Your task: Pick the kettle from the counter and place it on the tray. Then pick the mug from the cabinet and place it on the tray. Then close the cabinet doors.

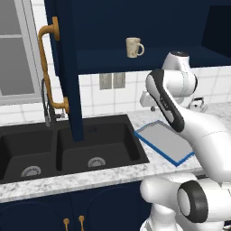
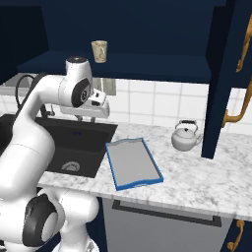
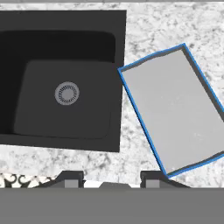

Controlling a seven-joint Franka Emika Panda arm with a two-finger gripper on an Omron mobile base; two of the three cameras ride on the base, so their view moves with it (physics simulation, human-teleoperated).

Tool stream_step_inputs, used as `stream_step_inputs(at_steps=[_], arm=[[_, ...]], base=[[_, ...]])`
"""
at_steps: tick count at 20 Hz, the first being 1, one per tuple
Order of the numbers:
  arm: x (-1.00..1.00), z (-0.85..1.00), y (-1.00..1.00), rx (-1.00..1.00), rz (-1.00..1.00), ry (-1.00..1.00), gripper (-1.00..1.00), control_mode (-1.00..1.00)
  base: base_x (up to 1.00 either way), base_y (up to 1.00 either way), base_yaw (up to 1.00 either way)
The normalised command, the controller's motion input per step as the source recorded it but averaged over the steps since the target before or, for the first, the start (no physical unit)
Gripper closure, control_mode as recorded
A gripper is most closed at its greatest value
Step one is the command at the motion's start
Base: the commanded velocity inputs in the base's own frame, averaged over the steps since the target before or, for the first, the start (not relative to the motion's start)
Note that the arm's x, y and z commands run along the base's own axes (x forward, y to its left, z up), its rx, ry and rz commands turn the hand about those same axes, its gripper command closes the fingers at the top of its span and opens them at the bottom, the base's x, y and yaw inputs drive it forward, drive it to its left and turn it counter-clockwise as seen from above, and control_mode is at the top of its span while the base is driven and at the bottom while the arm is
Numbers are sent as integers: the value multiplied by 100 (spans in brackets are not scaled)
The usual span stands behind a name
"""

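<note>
With its fingers [image 3: 113,178] parted and empty, the white arm hovers over the counter between the sink and the bare blue-rimmed grey tray [image 2: 132,162].
First step pending: reaching right for the squat silvery kettle [image 2: 185,136] on the speckled marble worktop [image 2: 197,177].

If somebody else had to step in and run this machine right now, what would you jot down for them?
Hand: open, holding nothing, hovering above the counter between the sink and the tray.
Kettle: on the counter to the right of the tray, untouched.
Tray: bare, lying at an angle beside the sink.
Mug: on the shelf inside the cabinet.
Cabinet doors: open.
Done: nothing yet.
Left: kettle onto the tray, mug onto the tray, then shut both doors.
</note>
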Motion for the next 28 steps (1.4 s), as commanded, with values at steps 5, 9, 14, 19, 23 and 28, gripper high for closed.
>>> stream_step_inputs(at_steps=[5,9,14,19,23,28], arm=[[-18,-1,-6,2,0,-7,-100,-100],[-35,-2,-31,7,-9,-20,-100,-100],[-35,-18,-58,2,-35,-21,-100,-100],[-17,-39,-53,0,-36,-18,-100,-100],[4,-18,-62,10,-33,-12,-100,-100],[24,-2,-81,22,-18,-6,-100,-100]], base=[[0,0,0],[0,0,0],[0,0,0],[0,0,0],[0,0,0],[0,0,0]])
